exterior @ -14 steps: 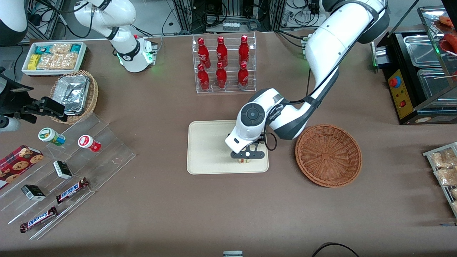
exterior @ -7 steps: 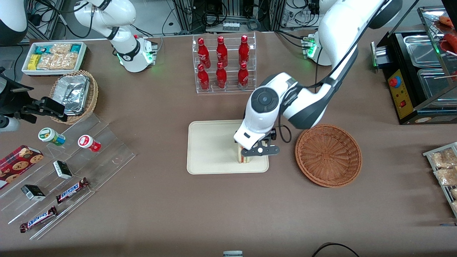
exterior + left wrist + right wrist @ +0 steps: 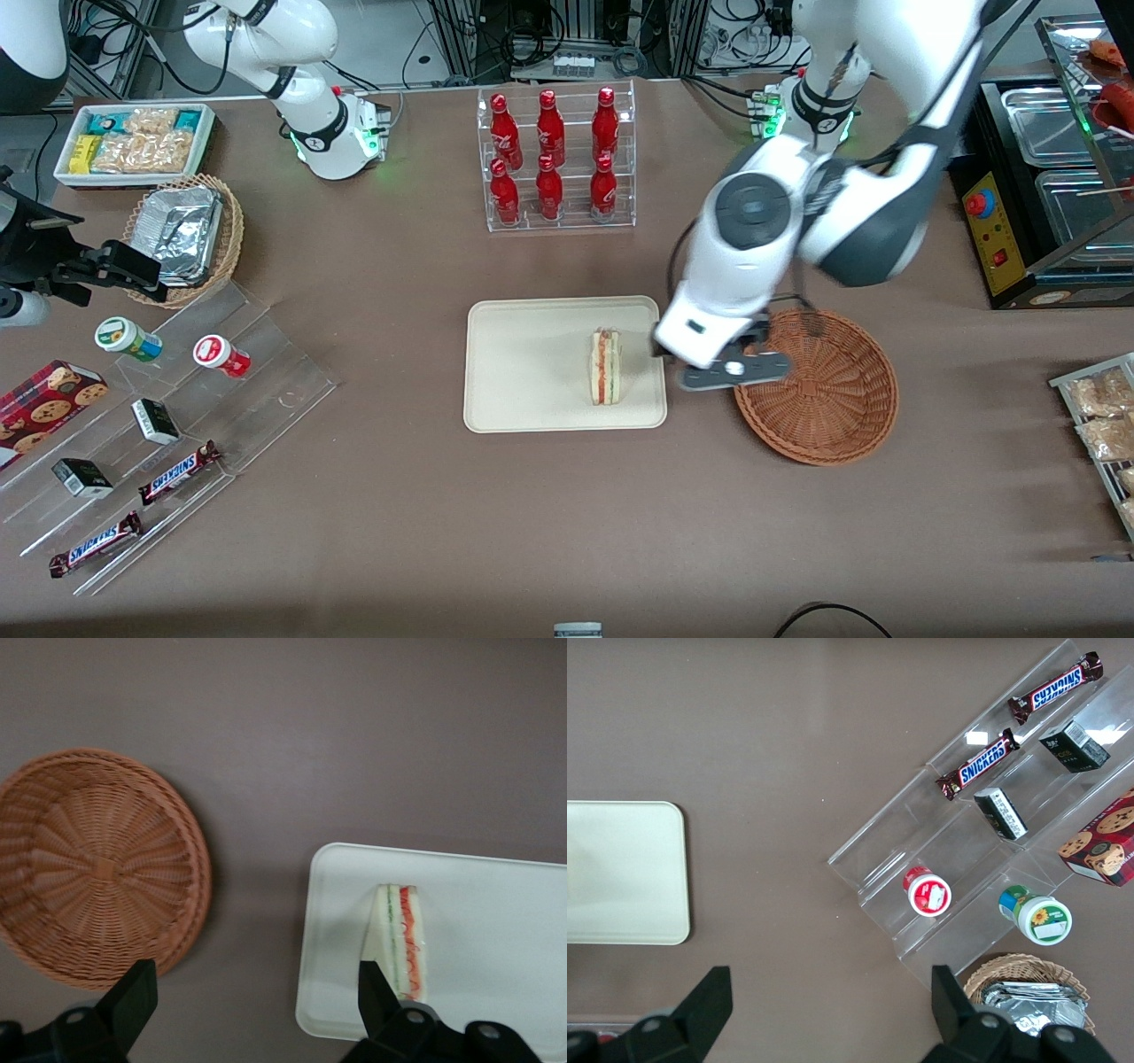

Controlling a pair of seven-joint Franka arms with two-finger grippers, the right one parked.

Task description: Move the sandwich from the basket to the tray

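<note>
On the tray [image 3: 523, 372] the sandwich [image 3: 606, 365] sits on its own, hand [image 3: 735, 372] spread wide, empty, above the bare basket [image 3: 833, 416] rim, so basically done

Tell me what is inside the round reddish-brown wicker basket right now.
Nothing shows in the round reddish-brown wicker basket: its woven floor is bare. The open gripper hangs over its rim, hiding part in the front view. The triangular sandwich lies on the cream rectangular tray.
</note>
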